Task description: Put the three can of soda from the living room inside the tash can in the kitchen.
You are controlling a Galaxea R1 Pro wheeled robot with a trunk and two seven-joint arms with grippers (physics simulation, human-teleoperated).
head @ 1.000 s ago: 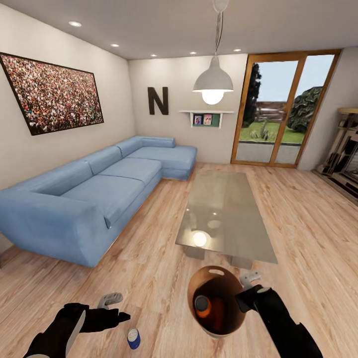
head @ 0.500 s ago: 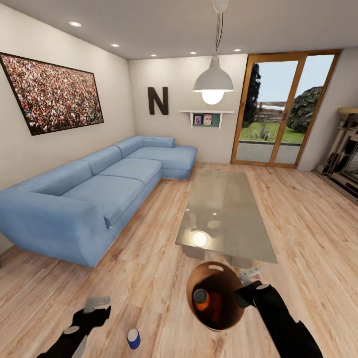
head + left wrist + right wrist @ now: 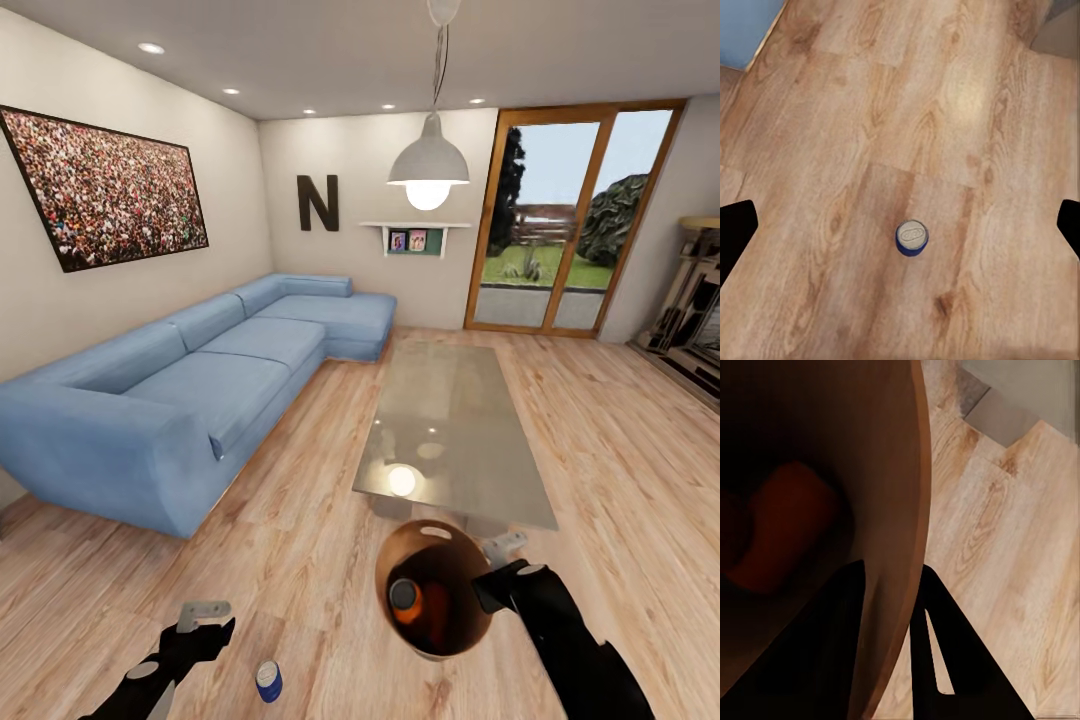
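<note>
A dark blue can of soda [image 3: 268,681] stands upright on the wood floor, and the left wrist view looks straight down on its silvery top [image 3: 912,238]. My left gripper [image 3: 208,622] hovers open above and to the left of it, its dark fingers [image 3: 736,229] spread wide and apart from the can. My right gripper [image 3: 492,580] is shut on the rim of the tash can [image 3: 435,560], held off the floor with its copper-brown inside facing the head camera. An orange can [image 3: 405,600] lies inside the bin, seen too as an orange shape [image 3: 784,536]. The right fingers [image 3: 945,645] straddle the bin wall.
The low glass table [image 3: 450,425] stands just beyond the bin. The long blue corner sofa [image 3: 180,400] runs along the left wall. Wood-framed glass doors [image 3: 560,230] are at the back right, with a fireplace surround [image 3: 695,310] at the far right. Open plank floor lies around the blue can.
My left arm has drawn back and turned its gripper down toward the floor near the blue can. The bin in my right gripper has risen slightly. The blue can has not moved.
</note>
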